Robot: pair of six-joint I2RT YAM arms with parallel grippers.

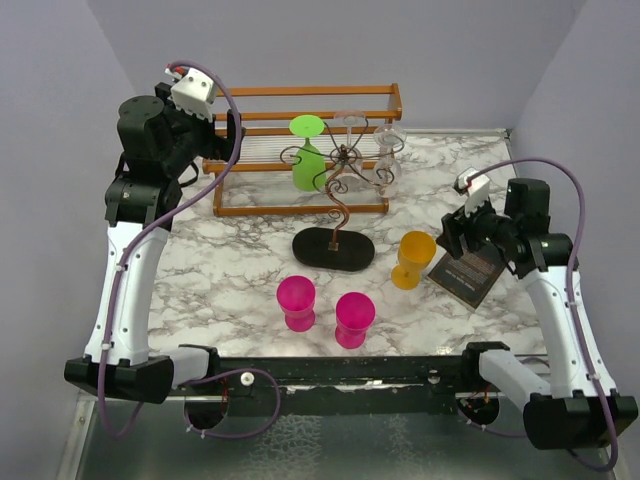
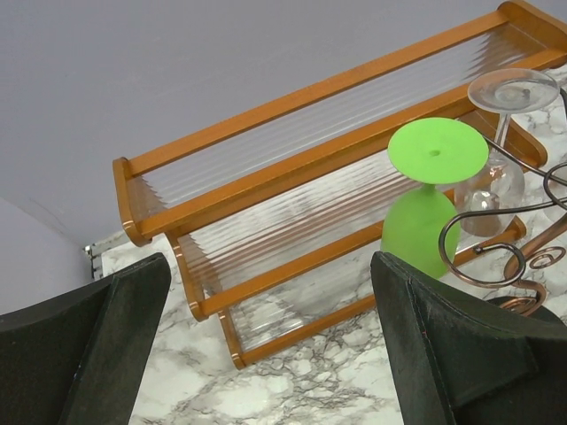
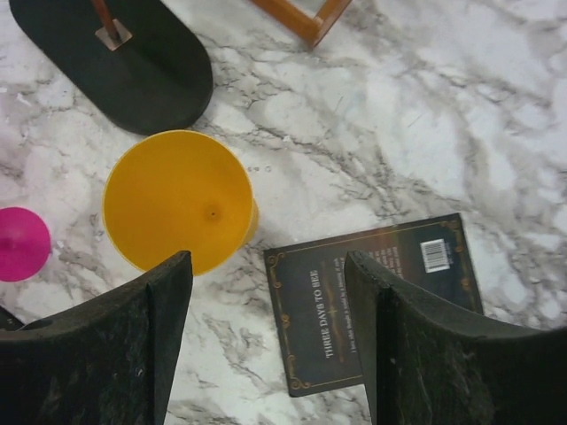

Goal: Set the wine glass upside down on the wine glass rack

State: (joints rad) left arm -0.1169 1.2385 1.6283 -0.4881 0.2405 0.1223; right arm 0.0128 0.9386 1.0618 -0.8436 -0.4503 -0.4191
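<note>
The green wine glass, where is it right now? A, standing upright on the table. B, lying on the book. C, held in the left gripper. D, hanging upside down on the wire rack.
D: the green wine glass hangs foot up, bowl down, among the scroll arms of the wine glass rack.

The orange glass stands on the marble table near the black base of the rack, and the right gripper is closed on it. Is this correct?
Not quite: the right gripper is open and grips nothing, as the right wrist view shows. The orange glass does stand on the marble table near the black base of the wine glass rack.
</note>
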